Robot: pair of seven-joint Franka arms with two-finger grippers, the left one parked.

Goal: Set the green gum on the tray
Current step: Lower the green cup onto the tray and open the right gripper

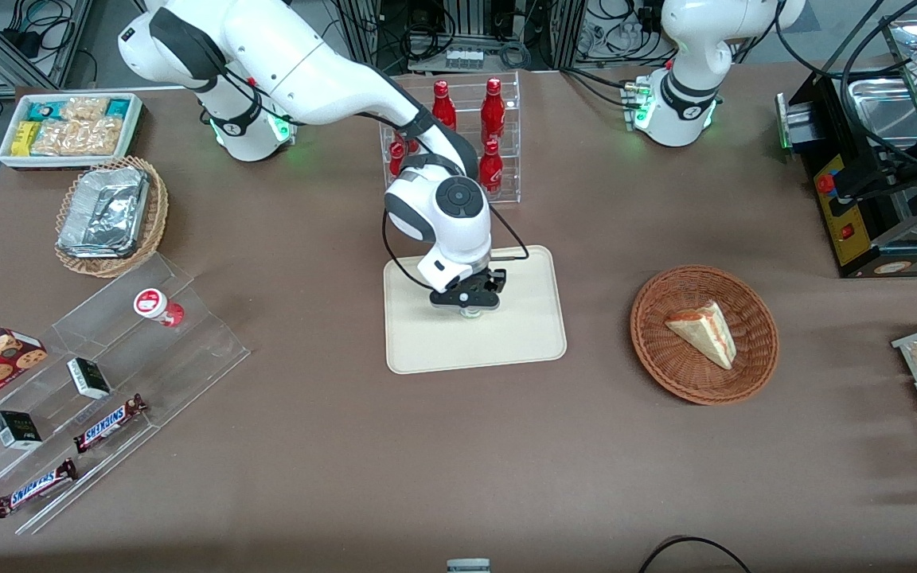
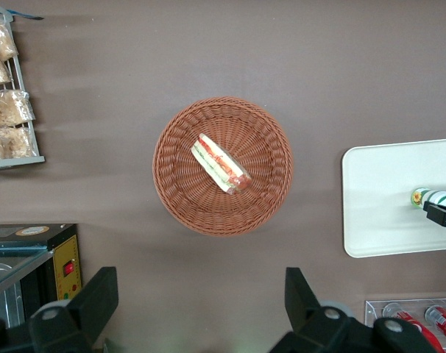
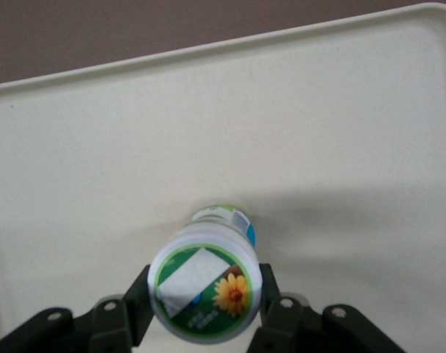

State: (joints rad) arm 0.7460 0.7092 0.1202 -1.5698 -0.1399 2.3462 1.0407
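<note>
The cream tray [image 1: 522, 334] lies at the middle of the table; it also shows in the left wrist view [image 2: 385, 198] and fills the right wrist view [image 3: 319, 132]. My right gripper [image 1: 468, 306] hangs over the tray's middle, pointing down. Its fingers [image 3: 138, 298] press both sides of the green gum [image 3: 204, 287], a white bottle with a green label and a flower on its lid. The bottle stands upright with its base at the tray's surface. It peeks out under the gripper in the front view [image 1: 470, 313] and shows in the left wrist view [image 2: 433, 197].
A clear rack of red bottles [image 1: 466, 127] stands just farther from the front camera than the tray. A wicker basket with a sandwich [image 1: 704, 334] lies toward the parked arm's end. A red-lidded bottle [image 1: 158, 305] sits on a clear stand toward the working arm's end, near a foil tray [image 1: 104, 213].
</note>
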